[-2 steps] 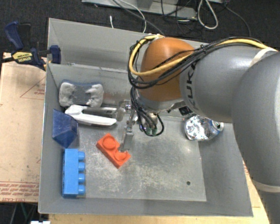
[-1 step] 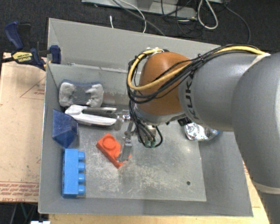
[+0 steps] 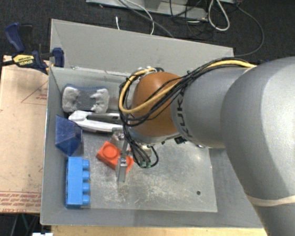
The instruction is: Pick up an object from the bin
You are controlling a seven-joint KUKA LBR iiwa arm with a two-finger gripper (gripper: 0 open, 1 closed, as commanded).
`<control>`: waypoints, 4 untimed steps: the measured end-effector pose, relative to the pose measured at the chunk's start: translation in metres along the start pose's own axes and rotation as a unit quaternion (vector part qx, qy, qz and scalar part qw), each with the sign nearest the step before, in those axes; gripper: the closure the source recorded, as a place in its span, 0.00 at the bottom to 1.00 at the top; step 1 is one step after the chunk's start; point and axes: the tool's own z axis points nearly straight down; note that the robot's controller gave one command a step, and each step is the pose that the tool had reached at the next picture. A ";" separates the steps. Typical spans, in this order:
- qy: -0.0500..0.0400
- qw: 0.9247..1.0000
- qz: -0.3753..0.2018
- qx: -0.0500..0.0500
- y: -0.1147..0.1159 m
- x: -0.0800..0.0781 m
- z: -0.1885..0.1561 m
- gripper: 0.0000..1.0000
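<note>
- Small orange block (image 3: 109,154): lies on the bin (image 3: 176,189) floor partly under the gripper (image 3: 122,173), mostly on its side away from the arm; contact cannot be confirmed.
- Jaws: opening cannot be told; nothing seen held between them.
- Risk: the gripper tip stands over the block's right part. In my judgement, closing here could clip a corner and push the block aside.
- Blue studded brick (image 3: 77,182): near, beyond the orange block and lower in view.
- Dark blue wedge (image 3: 67,135) and white elongated piece (image 3: 91,120): further out; a pushed block could lodge against them.
- Grey crumpled item (image 3: 85,98): well apart, no obstruction.
</note>
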 end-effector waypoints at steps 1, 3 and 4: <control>-0.007 1.000 0.009 -0.001 -0.010 0.020 0.000 1.00; -0.006 1.000 0.009 -0.001 -0.009 0.020 -0.008 1.00; -0.005 0.996 0.085 -0.002 0.004 0.051 0.002 1.00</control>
